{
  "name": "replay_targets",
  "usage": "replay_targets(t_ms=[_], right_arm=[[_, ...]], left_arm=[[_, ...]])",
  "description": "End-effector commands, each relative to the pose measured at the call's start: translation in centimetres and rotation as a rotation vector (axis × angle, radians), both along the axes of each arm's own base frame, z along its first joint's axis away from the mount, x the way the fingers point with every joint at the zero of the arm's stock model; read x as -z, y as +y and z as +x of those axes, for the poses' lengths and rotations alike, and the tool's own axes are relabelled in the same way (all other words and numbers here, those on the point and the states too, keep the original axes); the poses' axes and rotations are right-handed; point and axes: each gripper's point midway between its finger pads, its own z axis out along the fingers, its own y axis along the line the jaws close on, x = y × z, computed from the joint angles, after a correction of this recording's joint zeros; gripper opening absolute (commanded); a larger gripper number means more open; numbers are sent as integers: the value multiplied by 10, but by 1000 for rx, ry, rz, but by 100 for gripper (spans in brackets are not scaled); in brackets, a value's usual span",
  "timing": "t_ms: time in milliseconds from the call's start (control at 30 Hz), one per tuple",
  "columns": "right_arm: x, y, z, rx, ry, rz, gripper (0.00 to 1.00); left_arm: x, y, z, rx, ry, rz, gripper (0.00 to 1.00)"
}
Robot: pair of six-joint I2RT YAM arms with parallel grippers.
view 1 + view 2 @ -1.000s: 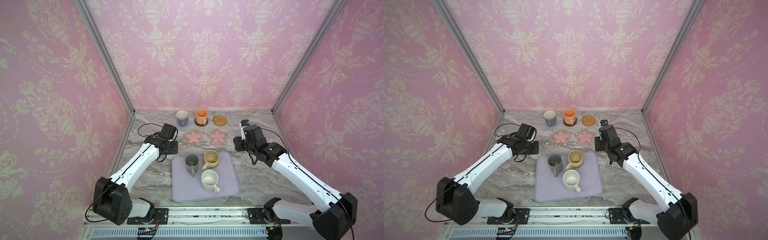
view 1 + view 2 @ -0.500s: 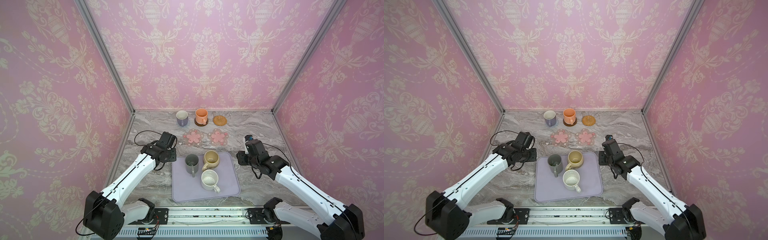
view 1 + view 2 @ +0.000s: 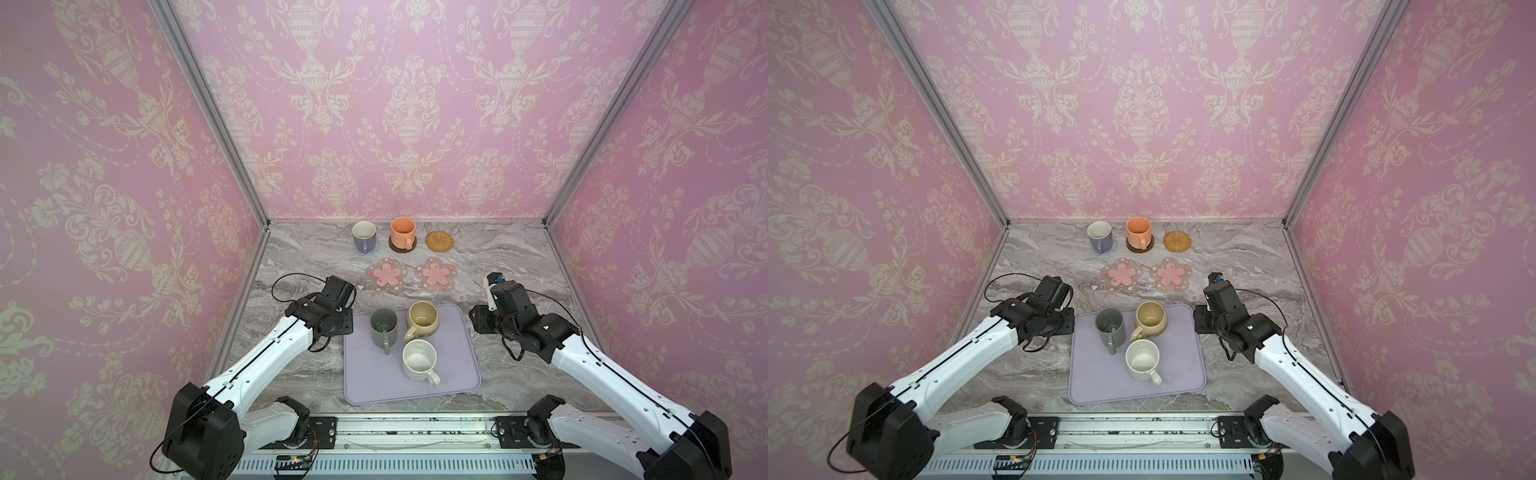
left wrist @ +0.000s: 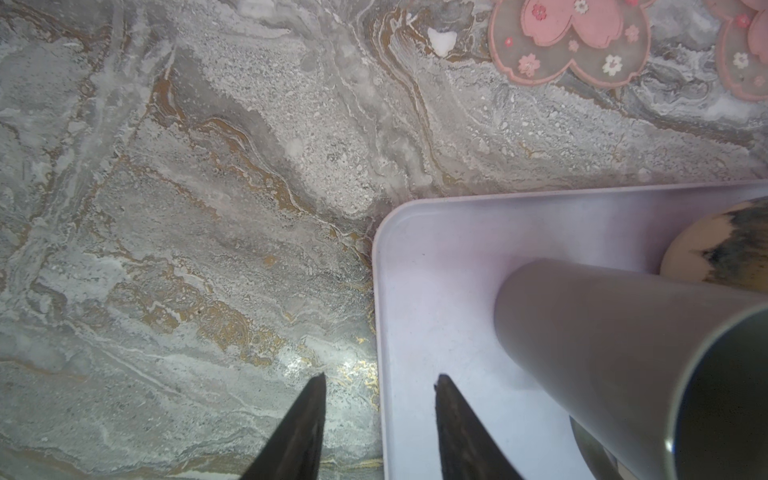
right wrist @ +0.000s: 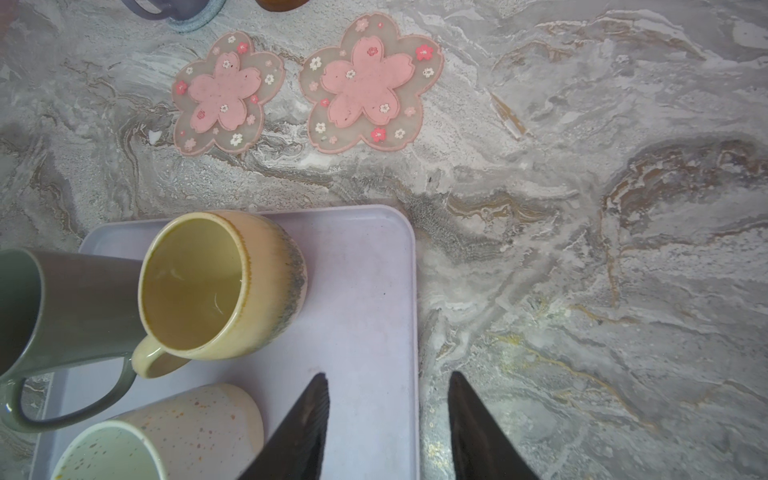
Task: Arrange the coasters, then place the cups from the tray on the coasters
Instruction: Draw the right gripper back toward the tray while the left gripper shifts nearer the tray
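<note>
From my station I see the left end effector point(image 4: 380, 376) with its fingers spread and nothing between them. One finger hangs over the table point(image 3: 519, 257) and the other over the far-left corner area of the tray point(image 3: 365, 386), so it straddles the rim. The right end effector point(image 5: 388, 374) is spread and empty as well, and it straddles the tray's opposite edge, one finger over the tray and one over the table.

Three cups stand upright on the tray. The dark grey cup point(image 3: 383, 328) and the beige cup point(image 3: 422, 318) sit side by side at its far end, and the white speckled cup point(image 3: 419, 359) is just in front of them.

Along the back wall, the lavender cup point(image 3: 364, 236) stands on the blue coaster point(image 3: 376, 249), of which only an edge shows. The orange cup point(image 3: 402, 232) stands on the brown coaster point(image 3: 399, 248). Beside it the woven coaster point(image 3: 439, 241) lies bare.

Between that row and the tray, the left pink flower coaster point(image 3: 387, 275) and the right pink flower coaster point(image 3: 435, 274) lie flat and close together, with no cup on either.
</note>
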Motion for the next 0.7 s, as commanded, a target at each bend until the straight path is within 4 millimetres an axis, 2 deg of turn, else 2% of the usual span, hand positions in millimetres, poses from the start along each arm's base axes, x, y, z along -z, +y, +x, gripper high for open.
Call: replay_targets(t_ms=[0,233,667], right_arm=[[-1,2,-1,-18,-2,-1,49],[8,18,-3,-27,12,106,49],[8,17,-23,-47,33,120,47]], left_arm=[[-1,-3,-2,-3,-4,-11,46],[-11,-2,0,24,-9,33,46],[-4,-22,1,49,-7,16,46]])
